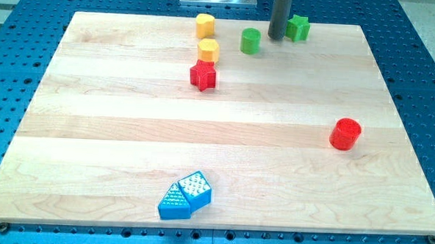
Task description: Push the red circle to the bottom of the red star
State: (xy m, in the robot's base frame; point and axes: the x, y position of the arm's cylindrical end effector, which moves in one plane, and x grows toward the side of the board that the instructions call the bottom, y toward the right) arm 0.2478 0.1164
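**Eight blocks on the table, tip at the view's top**

There are two red blocks, two yellow, two green and two blue on the wooden table (114,132). The red circle (345,134) sits alone at the view's right, well apart from the red star (202,76), which lies just below a yellow hexagon (208,50). A yellow heart (205,25) stands above that. My tip (277,38) rests between the green circle (250,41) and the green star (298,28), just beside the star. Two blue blocks (185,195) touch each other near the view's bottom edge. The rod carries no fingers.
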